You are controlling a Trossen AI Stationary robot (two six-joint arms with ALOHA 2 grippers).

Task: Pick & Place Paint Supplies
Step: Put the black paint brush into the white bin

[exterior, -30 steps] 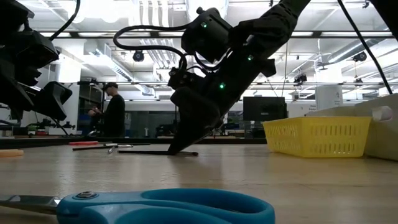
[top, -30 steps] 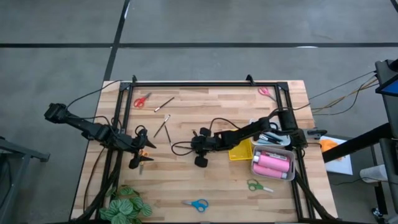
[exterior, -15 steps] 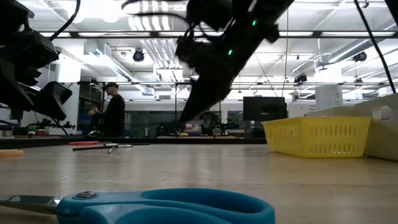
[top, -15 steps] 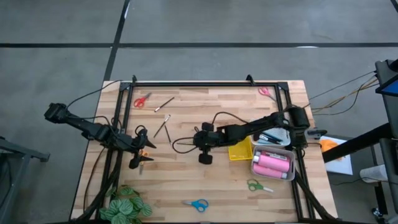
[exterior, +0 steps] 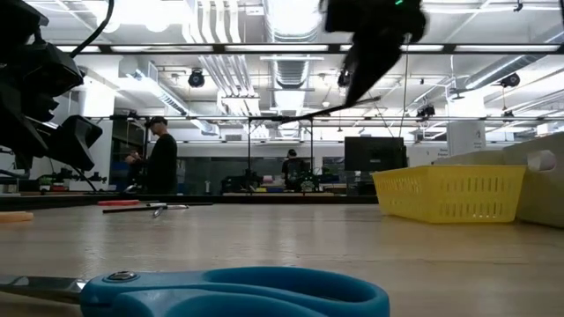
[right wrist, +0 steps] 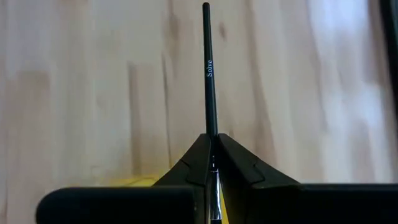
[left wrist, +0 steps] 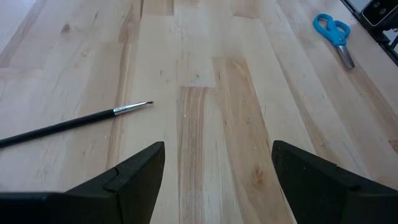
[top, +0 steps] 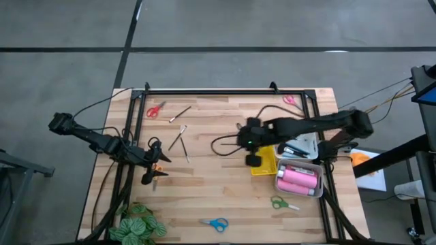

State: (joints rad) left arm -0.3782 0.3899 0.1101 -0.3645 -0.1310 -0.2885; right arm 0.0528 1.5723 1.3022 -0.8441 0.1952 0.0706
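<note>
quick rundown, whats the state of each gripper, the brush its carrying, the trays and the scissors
right gripper: shut on thin brush, raised beside the yellow tray
thin brush: clamped, sticking straight out past the fingertips
left gripper: open, empty, low over bare wood
yellow tray: on table
white tray: holds brushes and pens
blue scissors: lying flat, closed

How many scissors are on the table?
5, in the high view: red scissors top left, pink scissors top right, green scissors below the grey bin, blue scissors bottom centre. Orange handles by the left tool: the fifth.
</note>
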